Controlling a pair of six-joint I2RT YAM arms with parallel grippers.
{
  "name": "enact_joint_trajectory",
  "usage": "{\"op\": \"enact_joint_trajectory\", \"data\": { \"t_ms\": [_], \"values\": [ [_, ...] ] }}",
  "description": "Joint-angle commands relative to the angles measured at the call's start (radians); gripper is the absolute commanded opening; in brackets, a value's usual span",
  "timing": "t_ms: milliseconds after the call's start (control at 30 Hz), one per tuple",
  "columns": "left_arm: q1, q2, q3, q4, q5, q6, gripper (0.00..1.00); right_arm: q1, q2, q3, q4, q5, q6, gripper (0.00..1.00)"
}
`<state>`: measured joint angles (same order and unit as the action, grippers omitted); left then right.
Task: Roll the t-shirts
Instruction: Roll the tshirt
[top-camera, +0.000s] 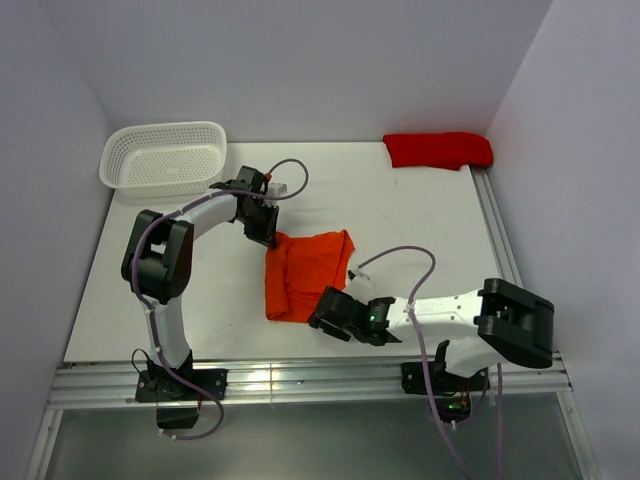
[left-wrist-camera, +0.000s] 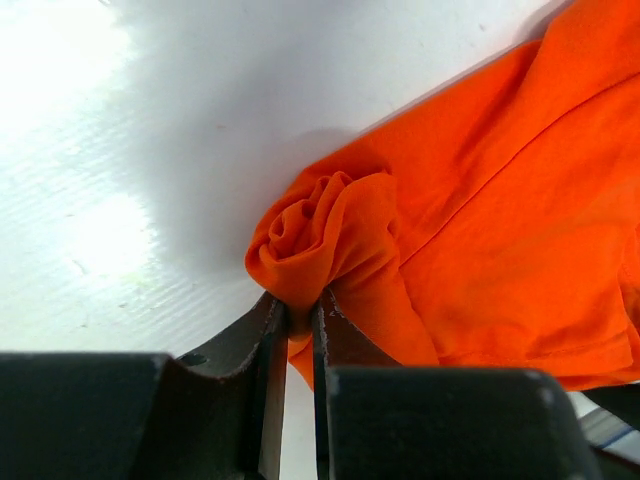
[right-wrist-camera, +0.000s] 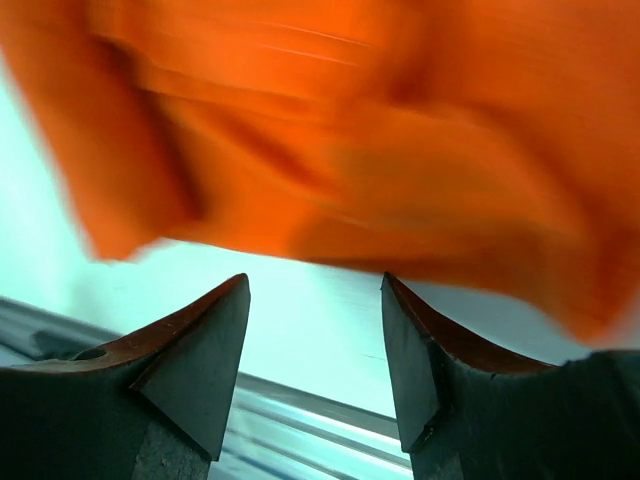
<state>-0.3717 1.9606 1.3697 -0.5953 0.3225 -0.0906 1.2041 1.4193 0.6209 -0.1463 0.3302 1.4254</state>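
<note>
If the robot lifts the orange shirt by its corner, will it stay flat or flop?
Probably flop: the orange t-shirt bunches into soft folds where the left fingers pinch it. Pushed, it would likely wrinkle rather than slide whole, since its layers lie creased and loose.

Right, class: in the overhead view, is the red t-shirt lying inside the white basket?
No, the red t-shirt lies at the far right, apart from the basket at far left.

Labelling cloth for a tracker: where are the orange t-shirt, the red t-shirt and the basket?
orange t-shirt (top-camera: 305, 275), top view, middle of the cloth.
red t-shirt (top-camera: 438, 150), top view, middle of the bundle.
basket (top-camera: 160, 186), top view, near wall.
</note>
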Motion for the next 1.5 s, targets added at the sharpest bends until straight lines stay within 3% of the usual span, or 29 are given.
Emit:
{"op": "enact_joint_trajectory", "data": {
  "t_ms": [0,267,433,600,700,733,933,1200,1367,1467],
  "values": [
    [0.005,0.006,0.042,0.0,-0.079,0.02,0.05,0.003,-0.059,-0.073,-0.045,0.052,0.081,0.63],
    [-0.001,0.014,0.051,-0.018,-0.088,0.034,0.06,-0.136,0.007,-0.154,0.062,-0.022,0.032,0.6],
    [-0.001,0.023,0.06,-0.04,-0.096,0.049,0.05,-0.273,0.044,-0.118,0.045,-0.033,-0.068,0.34],
    [-0.003,0.038,0.092,-0.06,-0.106,0.054,0.06,-0.327,0.122,0.019,-0.079,-0.003,-0.163,0.34],
    [-0.003,0.052,0.117,-0.077,-0.12,0.052,0.06,-0.318,0.138,0.036,-0.075,-0.014,-0.175,0.36],
    [-0.003,0.061,0.121,-0.078,-0.128,0.049,0.05,-0.311,0.138,0.036,-0.079,-0.014,-0.174,0.42],
    [-0.006,0.077,0.137,-0.087,-0.152,0.032,0.04,-0.174,0.129,0.106,-0.186,0.009,-0.146,0.53],
    [-0.012,0.081,0.158,-0.095,-0.155,0.023,0.04,0.009,0.197,0.401,-0.445,0.108,-0.16,0.53],
    [-0.015,0.081,0.16,-0.101,-0.157,0.025,0.04,0.003,0.298,0.638,-0.579,0.234,-0.224,0.45],
    [-0.018,0.078,0.161,-0.104,-0.158,0.026,0.04,-0.027,0.36,0.723,-0.532,0.256,-0.334,0.45]
  ]
}}
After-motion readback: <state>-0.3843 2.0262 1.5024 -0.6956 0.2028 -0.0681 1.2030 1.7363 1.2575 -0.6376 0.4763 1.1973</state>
